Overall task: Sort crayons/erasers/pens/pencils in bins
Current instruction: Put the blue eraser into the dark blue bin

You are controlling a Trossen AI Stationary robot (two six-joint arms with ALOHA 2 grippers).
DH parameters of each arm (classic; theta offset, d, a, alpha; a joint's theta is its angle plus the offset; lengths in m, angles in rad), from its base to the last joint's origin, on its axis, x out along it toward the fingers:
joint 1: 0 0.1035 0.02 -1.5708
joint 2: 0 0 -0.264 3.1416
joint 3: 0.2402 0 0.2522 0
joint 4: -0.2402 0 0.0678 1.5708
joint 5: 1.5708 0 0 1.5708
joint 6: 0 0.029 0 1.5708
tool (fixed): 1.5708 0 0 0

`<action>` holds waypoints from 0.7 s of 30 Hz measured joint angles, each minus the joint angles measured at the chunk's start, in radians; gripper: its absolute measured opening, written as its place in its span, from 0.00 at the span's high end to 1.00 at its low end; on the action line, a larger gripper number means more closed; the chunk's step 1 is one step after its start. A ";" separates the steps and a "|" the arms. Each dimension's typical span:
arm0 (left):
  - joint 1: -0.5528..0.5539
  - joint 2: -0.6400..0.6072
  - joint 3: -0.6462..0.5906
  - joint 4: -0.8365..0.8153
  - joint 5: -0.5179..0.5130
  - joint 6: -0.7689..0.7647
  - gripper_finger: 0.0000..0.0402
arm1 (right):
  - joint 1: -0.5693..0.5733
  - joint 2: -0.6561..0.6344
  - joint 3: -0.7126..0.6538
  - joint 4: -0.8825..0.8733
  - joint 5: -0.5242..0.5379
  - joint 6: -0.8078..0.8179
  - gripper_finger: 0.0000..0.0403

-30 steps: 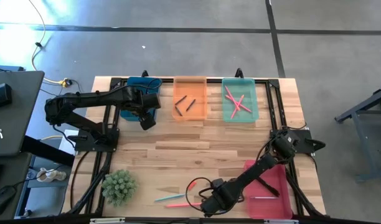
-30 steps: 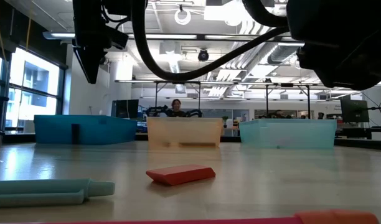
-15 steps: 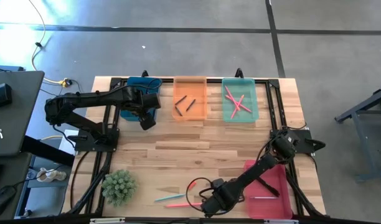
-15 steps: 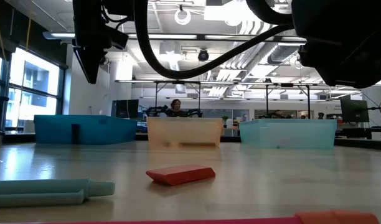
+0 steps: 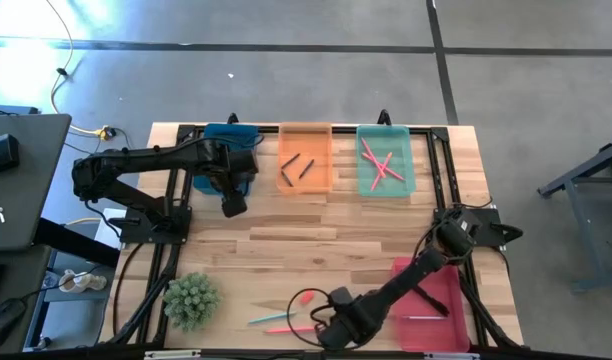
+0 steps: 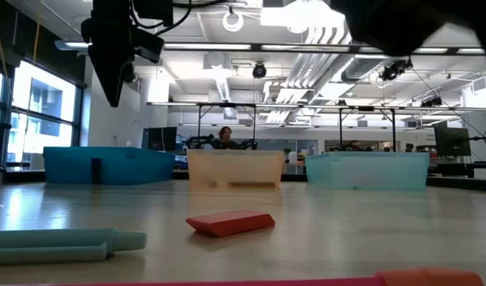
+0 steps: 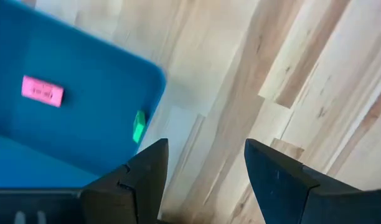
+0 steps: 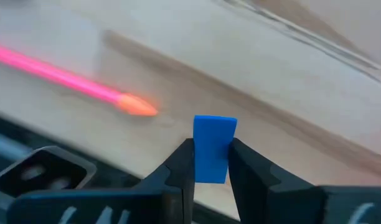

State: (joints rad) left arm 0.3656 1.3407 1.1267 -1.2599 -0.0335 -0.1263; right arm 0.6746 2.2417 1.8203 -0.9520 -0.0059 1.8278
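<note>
Lifted since before, right gripper fingers pinch blue eraser near table's front edge; left gripper fingers spread, empty.

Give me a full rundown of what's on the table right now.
Bins: four; blue, orange, teal along the far edge, red near right.
Erasers: pink and green in blue bin; orange-red loose; blue held.
Crayons: three, dark, orange bin.
Pencils: pink, crossed in teal bin; light blue and pink loose, near edge.
Pen: one, red bin.
Plant: green, near left.
Left tool: open, beside blue bin.
Right tool: gripping blue eraser.
</note>
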 joint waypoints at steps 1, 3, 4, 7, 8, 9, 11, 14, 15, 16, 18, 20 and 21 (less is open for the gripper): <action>0.000 0.000 0.000 0.007 0.005 0.011 0.50 | 0.000 0.000 0.015 -0.002 0.021 0.000 0.83; 0.000 0.000 0.000 0.017 0.017 0.035 0.50 | 0.000 -0.001 0.045 -0.024 0.051 -0.003 0.83; 0.000 0.000 0.000 0.027 0.031 0.044 0.50 | -0.001 -0.001 0.060 -0.038 0.072 -0.004 0.83; 0.000 0.000 0.000 0.075 0.097 0.090 0.50 | -0.003 -0.002 0.112 -0.091 0.137 -0.004 0.83; 0.000 0.000 0.000 0.091 0.122 0.107 0.50 | -0.003 -0.003 0.132 -0.111 0.161 -0.006 0.83; -0.001 0.000 0.000 0.108 0.144 0.124 0.50 | -0.003 -0.003 0.154 -0.132 0.181 -0.008 0.83; -0.005 0.000 0.000 0.141 0.176 0.148 0.50 | -0.004 -0.004 0.202 -0.174 0.220 -0.015 0.83; -0.027 0.000 0.000 0.194 0.178 0.168 0.50 | -0.008 -0.005 0.276 -0.245 0.275 -0.035 0.83; -0.035 0.000 0.000 0.212 0.178 0.171 0.50 | -0.012 -0.005 0.302 -0.269 0.296 -0.044 0.83; -0.044 0.000 0.000 0.229 0.178 0.173 0.50 | -0.015 -0.005 0.328 -0.295 0.317 -0.053 0.83; -0.065 0.000 0.000 0.258 0.178 0.174 0.50 | -0.023 -0.005 0.380 -0.346 0.352 -0.067 0.83; -0.091 0.000 0.000 0.288 0.178 0.180 0.50 | -0.031 -0.005 0.429 -0.396 0.391 -0.083 0.83; -0.106 -0.001 0.000 0.302 0.178 0.182 0.50 | -0.034 -0.006 0.453 -0.417 0.411 -0.089 0.83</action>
State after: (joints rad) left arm 0.2601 1.3396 1.1271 -0.9577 0.1445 0.0558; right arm 0.6402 2.2357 2.2731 -1.3691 0.4051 1.7385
